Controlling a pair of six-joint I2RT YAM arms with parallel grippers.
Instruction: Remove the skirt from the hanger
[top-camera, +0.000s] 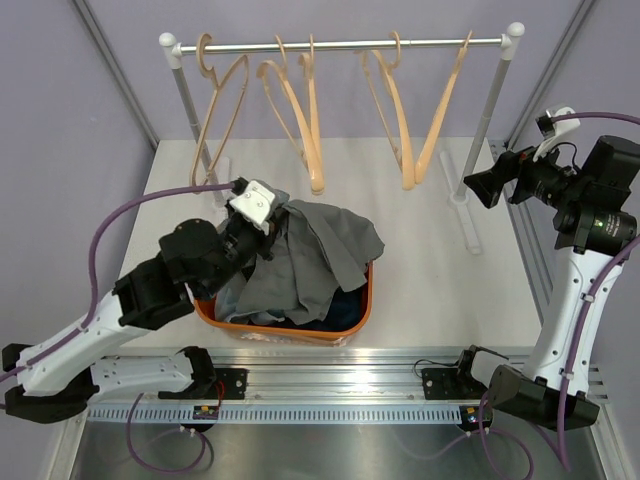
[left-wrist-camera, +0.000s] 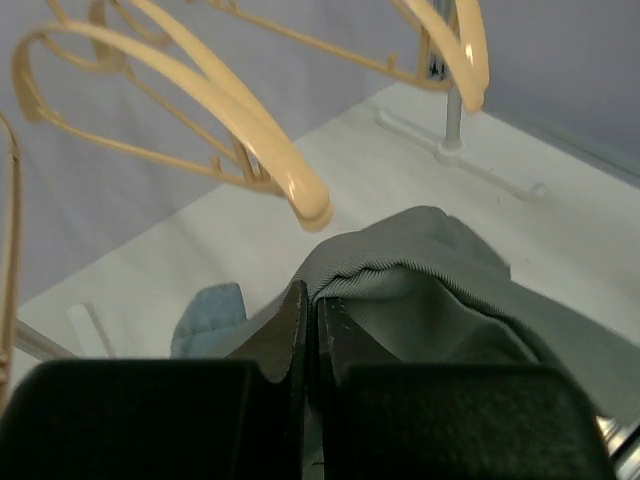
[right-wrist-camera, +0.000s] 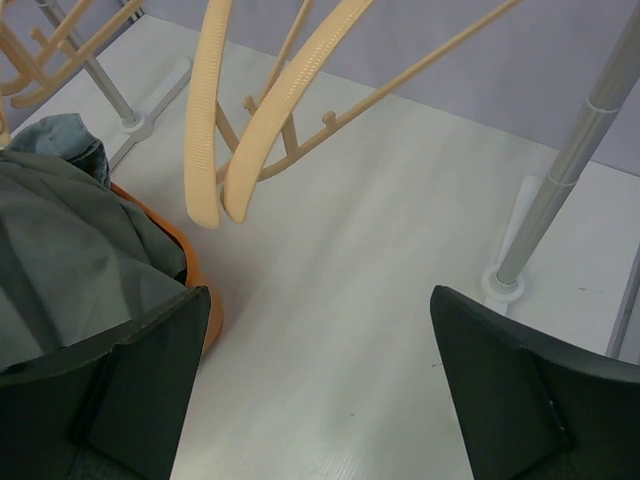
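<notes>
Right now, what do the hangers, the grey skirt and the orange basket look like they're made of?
The hangers are likely plastic: glossy peach, with highlights on the rounded ends. The grey skirt is soft woven cloth, matte, with fine corduroy-like ribs and loose folds. The orange basket is probably plastic, with a smooth thin rim and a slight sheen.

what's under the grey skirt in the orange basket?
Dark blue fabric shows near the orange basket's front rim, and a pale blue piece peeks out. The grey skirt, pinched by the left gripper, covers the rest.
</notes>
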